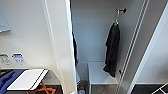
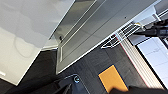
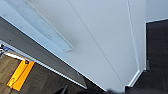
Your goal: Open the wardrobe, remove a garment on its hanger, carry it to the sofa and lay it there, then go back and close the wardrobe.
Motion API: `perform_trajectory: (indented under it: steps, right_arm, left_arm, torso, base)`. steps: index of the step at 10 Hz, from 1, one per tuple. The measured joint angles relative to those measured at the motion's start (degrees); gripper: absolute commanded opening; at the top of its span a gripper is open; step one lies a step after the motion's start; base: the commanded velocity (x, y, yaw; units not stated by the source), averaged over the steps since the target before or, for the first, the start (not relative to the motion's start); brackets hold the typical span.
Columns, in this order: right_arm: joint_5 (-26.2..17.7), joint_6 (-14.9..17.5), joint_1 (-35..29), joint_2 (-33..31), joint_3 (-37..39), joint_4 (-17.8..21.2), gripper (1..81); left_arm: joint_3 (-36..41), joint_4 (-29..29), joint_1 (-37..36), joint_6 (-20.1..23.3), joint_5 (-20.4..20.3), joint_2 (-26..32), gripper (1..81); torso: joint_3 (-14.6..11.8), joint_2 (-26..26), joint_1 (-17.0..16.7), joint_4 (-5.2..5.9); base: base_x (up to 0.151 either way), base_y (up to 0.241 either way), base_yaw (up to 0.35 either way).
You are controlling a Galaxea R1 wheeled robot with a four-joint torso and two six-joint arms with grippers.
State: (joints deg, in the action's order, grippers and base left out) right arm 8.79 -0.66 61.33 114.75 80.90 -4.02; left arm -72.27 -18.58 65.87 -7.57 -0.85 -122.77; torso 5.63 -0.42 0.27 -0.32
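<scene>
The wardrobe point(image 1: 100, 37) stands open; the black garment point(image 1: 112, 50) hangs inside on its hanger point(image 1: 116, 20), right of centre. Both grippers are open.

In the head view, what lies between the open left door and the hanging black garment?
In the head view, only the wardrobe's bare white back wall lies between the left door and the black garment; a dark garment edge peeks beside that door.

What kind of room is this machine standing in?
Probably a bedroom or a mock-up living space: an open white wardrobe with a black garment on a hanger, dark floor.
</scene>
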Motion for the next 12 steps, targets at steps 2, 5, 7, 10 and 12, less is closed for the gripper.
perform_trajectory:
  steps: [2, 5, 7, 10, 12]
  right_arm:
    - [0.05, -0.09, 2.06, 4.35, 6.78, 0.11, 81.1]
    - [0.00, -0.57, 5.75, 11.98, 18.12, 0.37, 81.1]
    - [-0.04, -0.91, 8.57, 17.69, 26.27, 0.45, 81.1]
    - [0.00, -1.18, 11.41, 26.01, 38.03, 0.56, 81.1]
    - [-0.13, -1.34, 13.34, 31.50, 46.03, 0.59, 81.1]
  left_arm:
    - [-7.03, 0.01, 2.18, -0.02, -0.22, -4.02, 81.1]
    - [-18.77, 0.01, 5.49, 0.00, -0.44, -10.89, 81.1]
    - [-27.12, 0.01, 7.56, 0.05, -0.60, -16.09, 81.1]
    - [-38.57, 0.00, 10.12, 0.02, -0.72, -23.42, 81.1]
    - [-46.86, 0.00, 11.39, 0.02, -0.90, -28.36, 81.1]
  torso:
    - [-0.02, 0.00, 0.00, 0.00]
    - [-0.05, 0.00, 0.00, 0.00]
    - [-0.05, -0.02, 0.00, 0.00]
    - [-0.07, -0.02, -0.02, 0.00]
    - [-0.07, -0.05, -0.04, 0.00]
  base:
    - [0.000, 0.000, 0.000]
    - [0.000, 0.000, 0.000]
    - [0.000, 0.000, 0.000]
    - [0.000, 0.000, 0.000]
    - [0.000, 0.000, 0.000]
